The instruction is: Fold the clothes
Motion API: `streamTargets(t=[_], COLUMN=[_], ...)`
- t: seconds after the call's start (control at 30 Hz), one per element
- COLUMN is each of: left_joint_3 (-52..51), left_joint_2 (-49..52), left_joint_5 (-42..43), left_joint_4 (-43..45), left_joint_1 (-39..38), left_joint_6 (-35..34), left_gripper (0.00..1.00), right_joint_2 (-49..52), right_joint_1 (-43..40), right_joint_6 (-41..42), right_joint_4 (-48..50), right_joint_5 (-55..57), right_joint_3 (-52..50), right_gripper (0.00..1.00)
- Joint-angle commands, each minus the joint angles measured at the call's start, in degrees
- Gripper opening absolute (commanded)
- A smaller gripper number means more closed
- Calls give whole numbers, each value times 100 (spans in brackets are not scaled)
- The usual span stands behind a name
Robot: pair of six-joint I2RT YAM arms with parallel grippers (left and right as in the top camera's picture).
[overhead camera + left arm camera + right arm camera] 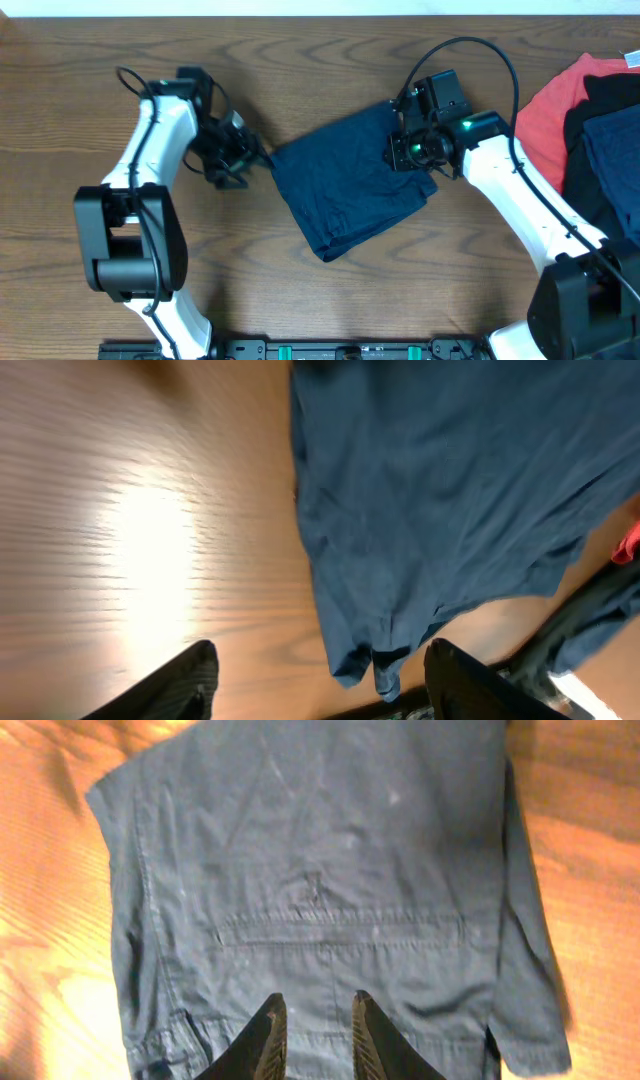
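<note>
Tabletop (330, 310) free around shorts (350, 185) — pile (595, 140) crowds right edge.

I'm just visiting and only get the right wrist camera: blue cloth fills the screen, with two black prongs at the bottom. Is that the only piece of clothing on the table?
Observer: No. The overhead view shows a coral-red shirt at the right edge of the table, with darker garments piled on it.
Visitor: Is there a second arm somewhere?
Observer: Yes. Overhead, the left gripper sits at the left corner of the shorts.
Visitor: Is it holding the cloth?
Observer: Not as far as I can see. In the left wrist view its fingers stand wide apart, with the corner of the shorts lying between them.
</note>
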Motion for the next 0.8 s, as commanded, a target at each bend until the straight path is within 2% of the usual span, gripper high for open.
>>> streamTargets(t=[0.0, 0.13, 0.27, 0.47, 0.63, 0.7, 0.77], left_joint_3=[-732, -1578, -2039, -2660, -3303, -3458, -3526], left_joint_2=[-63, -63, -63, -63, -63, -63, -63], left_joint_5=[586, 588, 608, 828, 1176, 1176, 1137], left_joint_4=[450, 1421, 2129, 3327, 4352, 4583, 4660], left_joint_1=[-260, -450, -498, -798, -1176, -1281, -1320], left_joint_6=[-109, -730, -1064, -1753, -2457, -2562, -2559], left_gripper=[70, 70, 71, 75, 74, 66, 50], right_joint_2=[396, 1010, 1567, 1921, 1921, 1921, 1921], right_joint_1=[114, 142, 157, 269, 369, 382, 393], right_joint_6=[7, 310, 420, 417, 417, 417, 417], right_joint_4=[81, 247, 339, 334, 420, 420, 417], right_joint_5=[-79, -76, -247, -358, -334, -332, -339], right_joint_3=[-48, -48, -48, -48, -48, -48, -48], right_gripper=[18, 8, 3, 1, 1, 1, 1])
